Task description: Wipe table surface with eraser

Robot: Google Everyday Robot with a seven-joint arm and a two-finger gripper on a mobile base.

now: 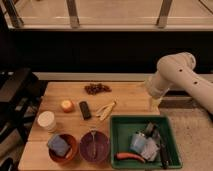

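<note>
Left of centre on the table surface (pixel 127 97), the eraser (pixel 85 110) lies flat between a round orange object (pixel 67 105) and some pale strips (pixel 105 110). It is well apart from the gripper (pixel 155 104), which hangs at the table's far right edge; we cannot tell whether it is open or closed. We judge the pickup needs travel left, alignment across the eraser's narrow width, and a square descent that clears both neighbours.

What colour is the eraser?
The eraser is nearly black, camera view; the gripper hangs at the right edge of the table surface.
</note>
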